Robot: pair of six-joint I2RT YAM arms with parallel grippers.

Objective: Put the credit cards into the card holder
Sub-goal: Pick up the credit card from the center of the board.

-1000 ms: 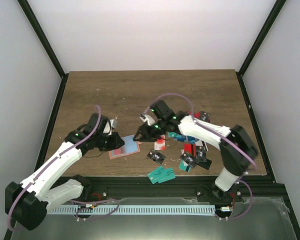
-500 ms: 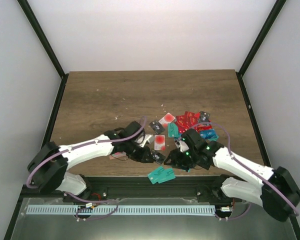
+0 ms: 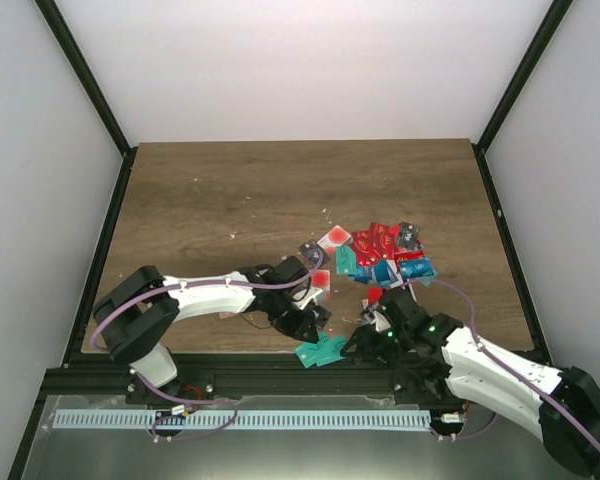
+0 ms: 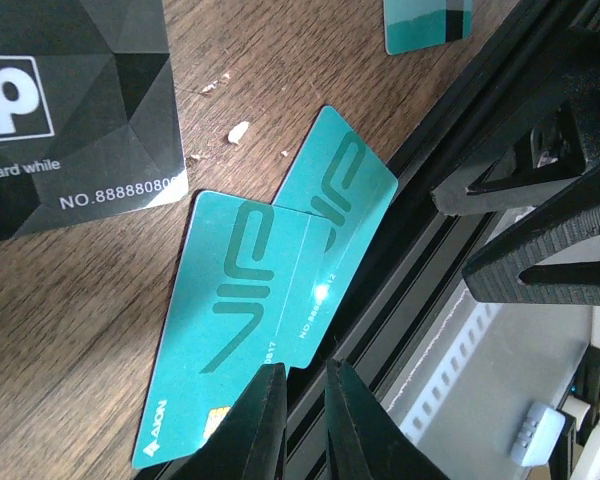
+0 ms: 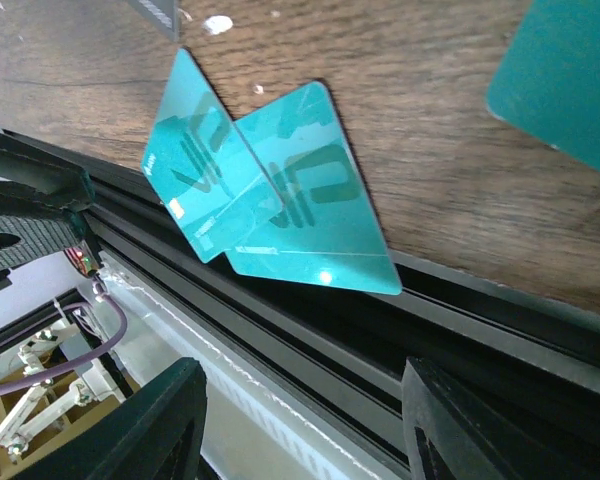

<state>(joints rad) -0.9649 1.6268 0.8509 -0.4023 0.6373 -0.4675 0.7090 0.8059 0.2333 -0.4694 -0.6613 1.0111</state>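
Note:
Two overlapping teal credit cards (image 3: 320, 350) lie at the table's front edge, partly over the black rail; they show in the left wrist view (image 4: 250, 300) and the right wrist view (image 5: 280, 200). My left gripper (image 3: 308, 318) hovers at their near corner (image 4: 302, 400), fingers almost together with a narrow gap and nothing between them. My right gripper (image 3: 365, 340) is wide open and empty (image 5: 310, 430) over the rail, just right of the teal cards. More red, teal, blue and black cards are piled (image 3: 380, 245) behind. The card holder is mostly hidden.
A black card with white print (image 4: 70, 100) lies left of the teal pair. Another teal card (image 4: 425, 20) lies further in on the wood and also shows in the right wrist view (image 5: 570, 80). The black frame rail (image 3: 230, 375) runs along the front edge.
The left arm has swung right to the front edge; the right arm has pulled back and down to the front rail. The salmon card holder seen one second ago now barely shows.

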